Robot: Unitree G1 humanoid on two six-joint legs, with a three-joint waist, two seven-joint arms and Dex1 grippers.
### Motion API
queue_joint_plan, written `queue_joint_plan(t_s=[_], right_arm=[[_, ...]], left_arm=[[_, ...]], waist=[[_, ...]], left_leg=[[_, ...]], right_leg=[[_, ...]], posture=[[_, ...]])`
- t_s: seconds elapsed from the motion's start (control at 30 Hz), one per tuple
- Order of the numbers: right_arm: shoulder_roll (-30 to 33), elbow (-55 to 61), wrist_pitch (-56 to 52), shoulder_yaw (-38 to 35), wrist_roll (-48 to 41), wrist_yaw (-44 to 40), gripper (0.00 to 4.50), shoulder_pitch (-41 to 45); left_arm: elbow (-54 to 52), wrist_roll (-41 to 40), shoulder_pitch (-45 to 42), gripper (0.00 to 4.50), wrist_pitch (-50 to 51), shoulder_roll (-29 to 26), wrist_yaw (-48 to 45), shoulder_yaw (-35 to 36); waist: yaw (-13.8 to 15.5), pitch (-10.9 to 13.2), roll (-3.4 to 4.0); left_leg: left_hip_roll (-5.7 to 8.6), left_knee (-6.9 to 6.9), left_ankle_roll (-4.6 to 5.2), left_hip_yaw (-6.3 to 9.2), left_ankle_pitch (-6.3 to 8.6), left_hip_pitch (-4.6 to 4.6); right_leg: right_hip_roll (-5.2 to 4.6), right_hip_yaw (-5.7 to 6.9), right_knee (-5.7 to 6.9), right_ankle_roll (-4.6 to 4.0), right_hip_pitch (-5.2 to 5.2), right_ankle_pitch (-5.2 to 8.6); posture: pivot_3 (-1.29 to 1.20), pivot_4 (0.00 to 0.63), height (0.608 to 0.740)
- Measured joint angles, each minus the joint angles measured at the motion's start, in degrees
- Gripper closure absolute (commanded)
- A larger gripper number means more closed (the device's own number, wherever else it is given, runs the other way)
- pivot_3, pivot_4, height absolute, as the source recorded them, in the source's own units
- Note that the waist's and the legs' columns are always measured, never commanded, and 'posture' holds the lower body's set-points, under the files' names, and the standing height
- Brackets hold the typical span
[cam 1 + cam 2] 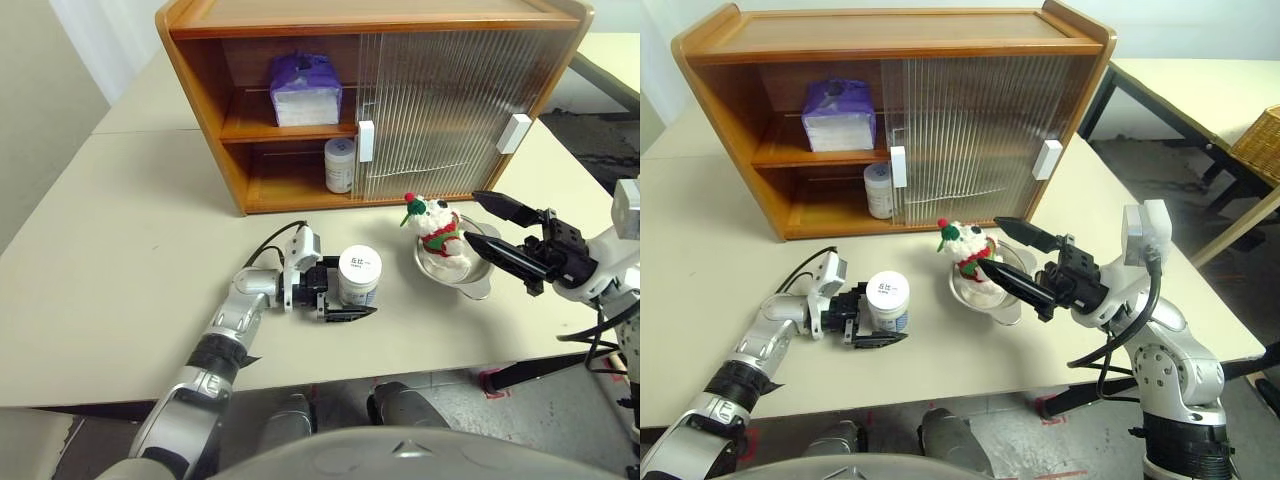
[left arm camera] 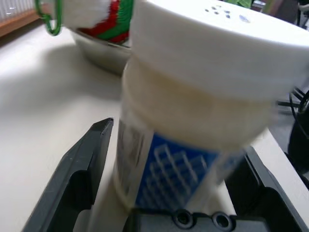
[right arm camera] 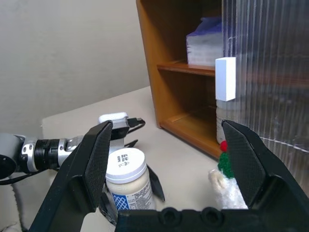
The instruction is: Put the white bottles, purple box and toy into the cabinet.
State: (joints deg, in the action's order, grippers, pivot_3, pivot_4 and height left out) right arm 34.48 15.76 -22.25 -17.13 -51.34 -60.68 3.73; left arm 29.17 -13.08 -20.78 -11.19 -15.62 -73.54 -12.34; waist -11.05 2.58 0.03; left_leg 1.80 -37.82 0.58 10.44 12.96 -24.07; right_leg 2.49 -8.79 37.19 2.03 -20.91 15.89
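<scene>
Setting: a pale tabletop (image 1: 120,260) in a plain room, with a wooden cabinet (image 1: 200,110) at twelve o'clock, its ribbed sliding door pushed right so the left half stands open.

Left eye view: the purple box (image 1: 305,90) lies on the upper shelf; one white bottle (image 1: 339,165) stands on the lower shelf beside the door edge. A second white bottle (image 1: 359,276) stands on the tabletop at six o'clock, between the spread fingers of the left pincer (image 1: 350,300).

Right eye view: the toy (image 1: 970,250) sits in a steel bowl (image 1: 1008,305) at three o'clock of that bottle. The right pincer (image 1: 1012,258) hangs wide open and empty, just beside the toy.

Left wrist view: both black fingers flank the bottle's label; gaps remain either side, so no grip yet.

Right wrist view: wide jaws frame the bottle, the toy and the cabinet beyond.

Advice: close squarely on the label below the lid, centred, then lift clear before swinging toward the open lower shelf.
</scene>
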Motion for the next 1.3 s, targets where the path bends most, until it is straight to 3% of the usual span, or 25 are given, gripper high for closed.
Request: queue_joint_plan(t_s=[0.07, 0.37, 0.83, 1.03, 1.3], right_arm=[[-0.38, 0.5, 0.21, -0.01, 0.01, 0.28, 0.0, -0.45], [-1.86, 1.05, 0.98, 0.02, 0.05, 0.75, 0.0, -0.95], [-3.52, -1.73, 1.24, 2.46, 1.08, -1.11, 0.0, 1.66], [-4.87, -2.96, 2.21, 2.54, 1.83, -1.79, 0.0, 2.87], [-6.25, -2.4, 2.24, 3.56, 1.8, -2.97, 0.0, 2.88]], left_arm=[[0.13, 0.24, -0.51, 1.36, 0.22, -0.15, 0.32, -0.07], [-1.33, -0.12, 0.17, 1.36, 1.8, -1.65, 2.21, 0.63], [-11.55, -2.35, 7.63, 1.36, 4.16, -6.25, 18.56, 12.66], [-5.38, -0.46, -1.19, 1.36, 4.05, -6.5, 35.53, 20.79], [4.03, 3.51, -9.32, 1.36, 4.2, -2.98, 43.28, 18.87]], waist=[[-0.32, -0.01, 0.01], [-1.57, 0.0, -0.02], [-0.57, 0.1, -0.04], [0.54, 0.16, -0.14], [1.64, 0.34, -0.38]], left_leg=[[0.0, 0.0, 0.01, 0.0, 0.0, 0.06], [0.02, -0.04, 0.06, 0.02, -0.04, 0.13], [-0.01, 0.17, -0.07, 0.06, 0.06, 0.1], [-0.04, 0.11, -0.06, 0.08, 0.04, 0.14], [0.0, 0.01, -0.03, 0.12, 0.03, 0.19]], right_leg=[[0.02, 0.0, 0.0, 0.03, 0.06, 0.0], [0.04, -0.04, 0.0, 0.07, 0.15, 0.0], [0.09, -0.04, 0.0, -0.26, 0.07, 0.23], [0.26, -0.02, 0.0, -0.44, 0.16, 0.03], [0.57, -0.15, -0.06, -0.1, 0.29, -0.13]], posture=[[-0.32, 0.047, 0.74], [-0.29, 0.06, 0.74], [-0.24, 0.055, 0.74], [-0.23, 0.062, 0.74], [-0.24, 0.068, 0.74]])
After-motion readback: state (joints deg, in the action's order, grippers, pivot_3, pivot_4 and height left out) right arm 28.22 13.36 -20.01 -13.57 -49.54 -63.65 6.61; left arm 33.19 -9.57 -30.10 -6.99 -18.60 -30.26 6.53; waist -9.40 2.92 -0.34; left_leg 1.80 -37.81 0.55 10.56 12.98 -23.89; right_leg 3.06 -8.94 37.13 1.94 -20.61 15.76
